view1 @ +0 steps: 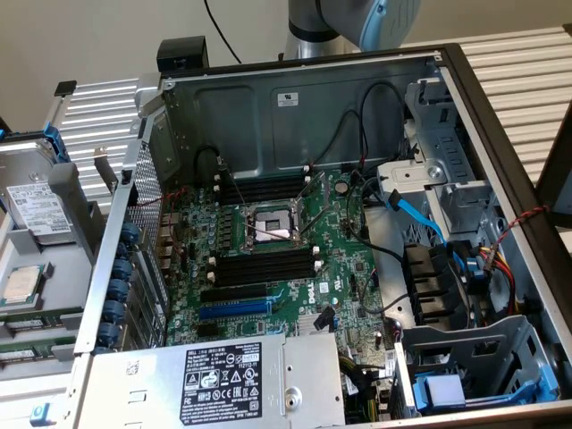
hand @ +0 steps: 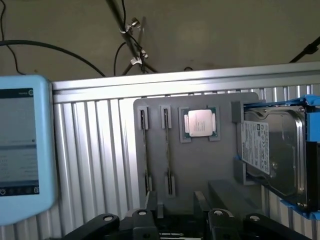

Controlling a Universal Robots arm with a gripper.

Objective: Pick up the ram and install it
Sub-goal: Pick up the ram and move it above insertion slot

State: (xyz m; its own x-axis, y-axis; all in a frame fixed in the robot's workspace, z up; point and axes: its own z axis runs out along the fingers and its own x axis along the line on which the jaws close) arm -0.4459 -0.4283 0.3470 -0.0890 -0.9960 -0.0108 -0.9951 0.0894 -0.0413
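Two ram sticks stand edge-on in the holders of a grey tray (hand: 200, 165), one ram stick (hand: 144, 150) beside the other (hand: 167, 150). My gripper (hand: 176, 206) hovers in front of the tray's near edge, apart from the sticks, open, with nothing between its fingers (hand: 152, 204). In the exterior view the same tray (view1: 63, 192) sits at that view's left, outside the computer case, with the green ram (view1: 25, 318) along its lower part. On the motherboard (view1: 295, 295), black memory slots (view1: 265, 264) with white end clips flank the processor socket (view1: 268, 228).
The tray also holds a processor chip (hand: 200, 122) and a hard drive (hand: 277, 155) in a blue carrier. A light-blue tablet (hand: 22, 145) stands beside the tray. The case (view1: 295, 107) has high metal walls, cables, a blue expansion slot (view1: 234, 308) and a power supply (view1: 223, 375).
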